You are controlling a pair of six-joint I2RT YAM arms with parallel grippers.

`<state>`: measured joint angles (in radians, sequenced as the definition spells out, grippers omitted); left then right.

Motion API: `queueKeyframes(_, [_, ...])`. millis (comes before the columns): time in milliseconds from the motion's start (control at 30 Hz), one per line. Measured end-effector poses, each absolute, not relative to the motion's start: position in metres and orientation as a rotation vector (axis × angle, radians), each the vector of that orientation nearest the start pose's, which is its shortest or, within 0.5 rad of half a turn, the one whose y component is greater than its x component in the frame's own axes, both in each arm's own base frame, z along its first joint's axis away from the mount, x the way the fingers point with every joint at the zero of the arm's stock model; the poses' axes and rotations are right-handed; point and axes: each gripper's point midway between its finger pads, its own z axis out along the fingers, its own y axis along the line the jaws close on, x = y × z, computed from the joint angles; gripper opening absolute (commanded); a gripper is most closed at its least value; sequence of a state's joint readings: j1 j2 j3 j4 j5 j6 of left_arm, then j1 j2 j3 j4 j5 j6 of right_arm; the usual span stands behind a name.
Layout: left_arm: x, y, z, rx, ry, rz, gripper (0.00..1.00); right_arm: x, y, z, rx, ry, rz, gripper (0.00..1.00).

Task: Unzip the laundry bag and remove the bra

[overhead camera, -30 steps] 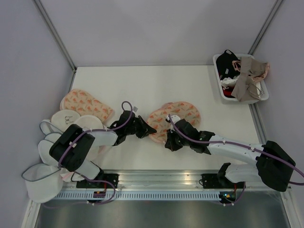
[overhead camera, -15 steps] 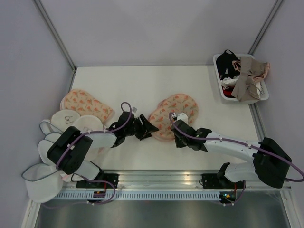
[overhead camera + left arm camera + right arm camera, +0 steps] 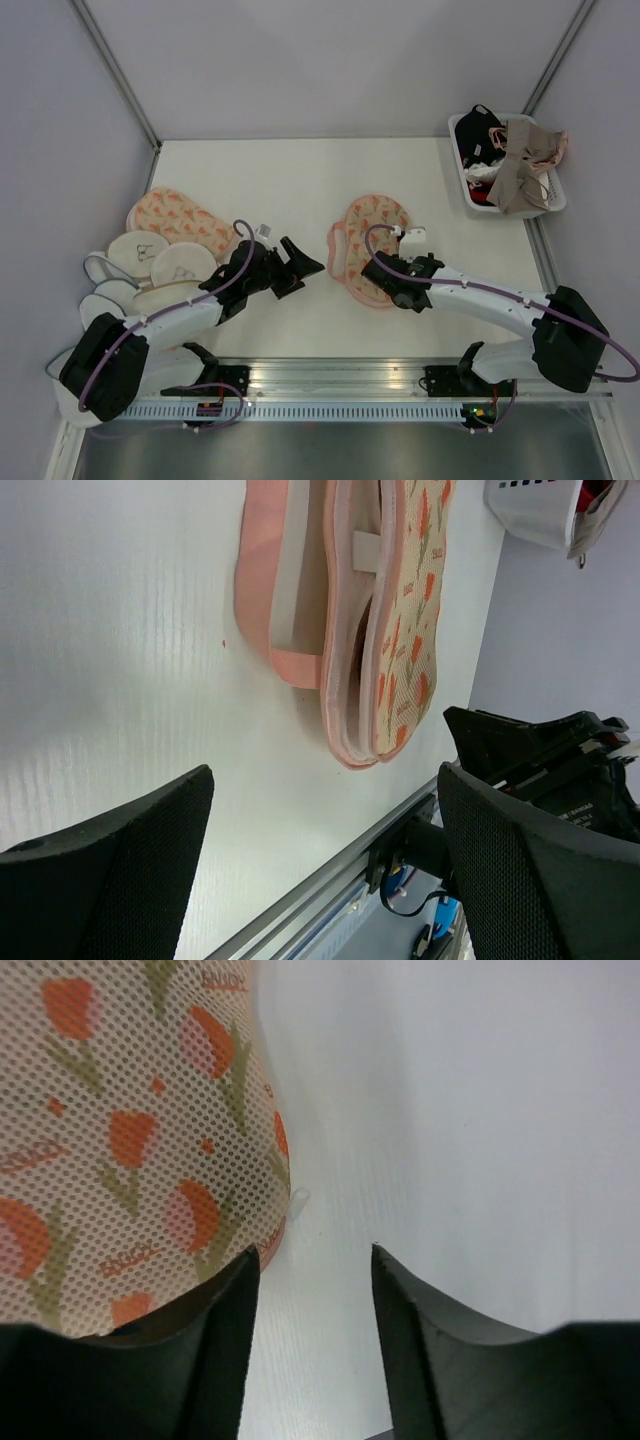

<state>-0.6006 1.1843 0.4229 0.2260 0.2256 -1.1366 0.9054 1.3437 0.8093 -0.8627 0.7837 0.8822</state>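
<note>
The laundry bag (image 3: 374, 232), peach with an orange-red print and pink trim, lies flat at the table's middle. In the left wrist view the laundry bag (image 3: 405, 630) shows its layered pink edge. The bra is hidden. My left gripper (image 3: 305, 258) stands wide open a short way left of the bag, with only bare table between its fingers (image 3: 130, 860). My right gripper (image 3: 392, 288) hangs over the bag's near end, open. Its left finger (image 3: 225, 1330) is at the bag's mesh edge (image 3: 130, 1150), and nothing is between the fingers.
A second printed pouch (image 3: 180, 220) and several round white mesh pouches (image 3: 150, 262) are stacked at the left edge. A white basket (image 3: 478, 200) of garments sits at the back right. The metal rail (image 3: 330, 375) runs along the near edge.
Both grippers have opened and let go of the bag. The left one drew back to the left. The bag has turned and now lies flat, more lengthwise.
</note>
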Motion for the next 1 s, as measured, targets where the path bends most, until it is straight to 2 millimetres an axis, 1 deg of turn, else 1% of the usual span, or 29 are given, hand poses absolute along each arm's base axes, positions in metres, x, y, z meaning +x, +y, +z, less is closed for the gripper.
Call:
queueKeyframes(33, [0.232, -0.25, 0.099, -0.476, 2.31, -1.193, 0.95, 0.213, 0.107, 0.08, 0.052, 2.383, -0.445, 0.62])
queueKeyframes(100, [0.23, -0.247, 0.102, -0.468, 2.301, -1.189, 0.95, 0.216, 0.112, 0.089, 0.04, 2.373, -0.406, 0.65])
queueKeyframes(167, [0.228, -0.245, 0.103, -0.467, 2.299, -1.187, 0.96, 0.217, 0.121, 0.095, 0.002, 2.382, -0.34, 0.66])
queueKeyframes(267, [0.22, -0.24, 0.1, -0.467, 2.303, -1.18, 0.96, 0.22, 0.143, 0.101, -0.067, 2.39, -0.196, 0.67])
queueKeyframes(367, [0.215, -0.235, 0.099, -0.468, 2.307, -1.172, 0.97, 0.23, 0.172, 0.109, -0.149, 2.392, -0.082, 0.68])
queueKeyframes(467, [0.211, -0.232, 0.103, -0.466, 2.294, -1.173, 0.96, 0.249, 0.206, 0.117, -0.201, 2.374, -0.006, 0.68])
queueKeyframes(567, [0.209, -0.229, 0.109, -0.462, 2.265, -1.182, 0.97, 0.269, 0.239, 0.119, -0.239, 2.358, 0.045, 0.67])
queueKeyframes(633, [0.206, -0.226, 0.112, -0.458, 2.249, -1.189, 0.97, 0.279, 0.253, 0.115, -0.255, 2.356, 0.055, 0.65])
queueKeyframes(700, [0.203, -0.224, 0.113, -0.456, 2.237, -1.194, 0.97, 0.287, 0.264, 0.106, -0.268, 2.368, 0.041, 0.63])
queueKeyframes(833, [0.196, -0.218, 0.11, -0.458, 2.235, -1.192, 0.97, 0.304, 0.283, 0.085, -0.278, 2.399, -0.006, 0.6])
queueKeyframes(867, [0.194, -0.217, 0.109, -0.458, 2.234, -1.193, 0.97, 0.307, 0.286, 0.08, -0.277, 2.404, -0.013, 0.58])
queueKeyframes(900, [0.193, -0.216, 0.109, -0.456, 2.23, -1.196, 0.97, 0.31, 0.291, 0.075, -0.278, 2.411, -0.022, 0.47])
queueKeyframes(967, [0.191, -0.214, 0.11, -0.454, 2.222, -1.199, 0.97, 0.315, 0.296, 0.063, -0.277, 2.427, -0.044, 0.4])
queueKeyframes(1000, [0.19, -0.214, 0.11, -0.453, 2.218, -1.202, 0.97, 0.317, 0.297, 0.058, -0.273, 2.435, -0.056, 0.33])
